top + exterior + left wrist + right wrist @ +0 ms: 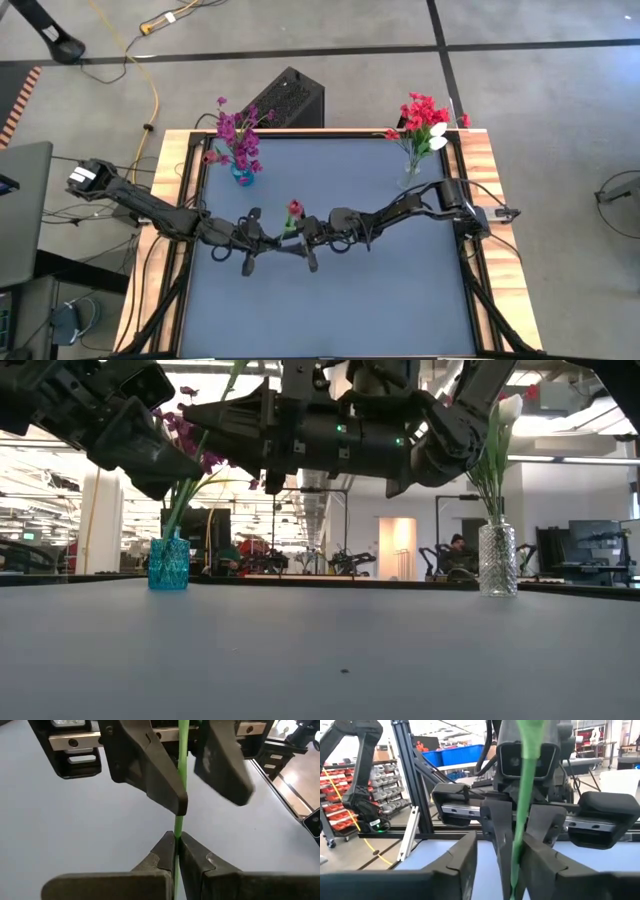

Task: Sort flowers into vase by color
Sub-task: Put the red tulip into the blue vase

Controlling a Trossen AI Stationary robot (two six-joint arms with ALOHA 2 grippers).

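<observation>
A single red-bloomed flower (pixel 295 208) on a thin green stem (pixel 181 750) is held above the table's middle, between my two grippers. My left gripper (pixel 176 845) comes from the table's left and is shut on the stem. My right gripper (pixel 500 865) faces it from the right, open, with the stem running between its fingers, close beside one of them (pixel 170 795). A blue vase (pixel 240 176) with purple flowers (pixel 236 132) stands at the far left. A clear vase (pixel 411 176) with red and white flowers (pixel 424 117) stands at the far right. My left gripper pinches the green stem (pixel 176 834) between its two fingertips, coming nearly level from the table's left, fingers across the stem. The flower stands roughly upright, bloom on top, lifted clear of the table. My right gripper: whether one finger touches the stem, I cannot tell.
The grey mat (pixel 330 300) lies bare on the near side of the arms. Both vases (pixel 168 564) (pixel 497 560) stand near the far edge. A black box (pixel 290 98) sits beyond the table's far edge.
</observation>
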